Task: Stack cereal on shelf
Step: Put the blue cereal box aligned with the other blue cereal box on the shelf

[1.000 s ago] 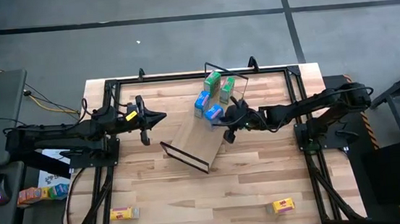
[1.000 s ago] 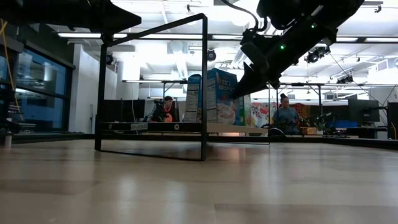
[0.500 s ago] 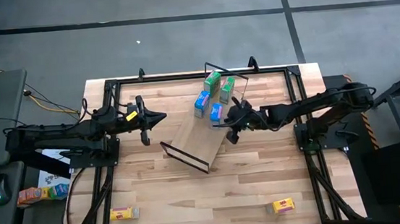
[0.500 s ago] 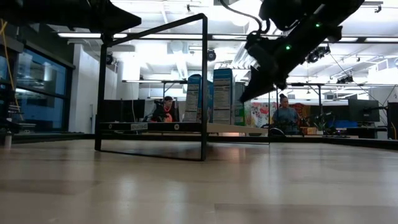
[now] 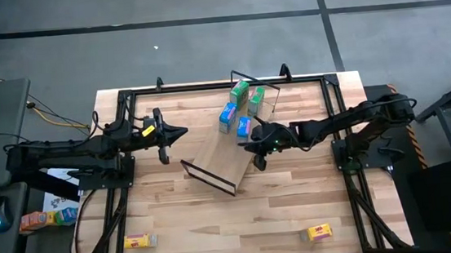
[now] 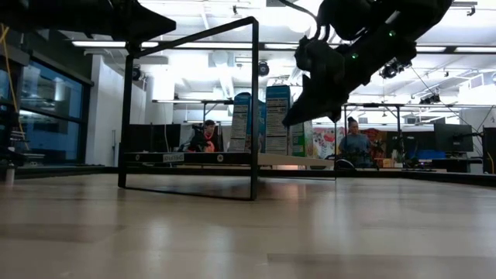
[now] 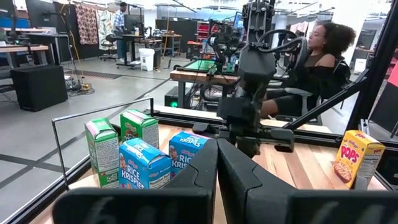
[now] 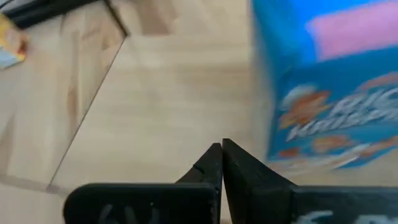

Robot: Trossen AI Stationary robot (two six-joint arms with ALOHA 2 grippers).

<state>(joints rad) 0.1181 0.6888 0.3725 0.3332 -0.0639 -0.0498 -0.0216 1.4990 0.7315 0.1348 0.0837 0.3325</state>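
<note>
The shelf [image 5: 222, 158] is a light-wood board lying slantwise mid-table, with black wire frames at its ends [image 6: 254, 108]. Two green boxes [image 5: 240, 92] [image 5: 257, 99] and two blue boxes [image 5: 228, 116] [image 5: 243, 127] stand upright on its far part. The two yellow boxes [image 5: 140, 241] [image 5: 320, 233] lie on the table near its near edge. My right gripper [image 5: 253, 150] hovers shut above the board, just beside the nearer blue box [image 8: 336, 81]. My left gripper [image 5: 183, 132] waits shut, held above the table left of the shelf.
A black metal frame [image 5: 125, 98] borders the plank tabletop. The near half of the shelf board [image 8: 155, 93] is bare wood. People sit in the room beyond the table [image 7: 317, 56]. The table stretches open between the shelf and the yellow boxes.
My right gripper left the nearer blue box, drawing back toward the table's right, then swung toward the table's left over the board, staying shut. That blue box turned a little about its upright axis and now shows a narrower face in the low view.
</note>
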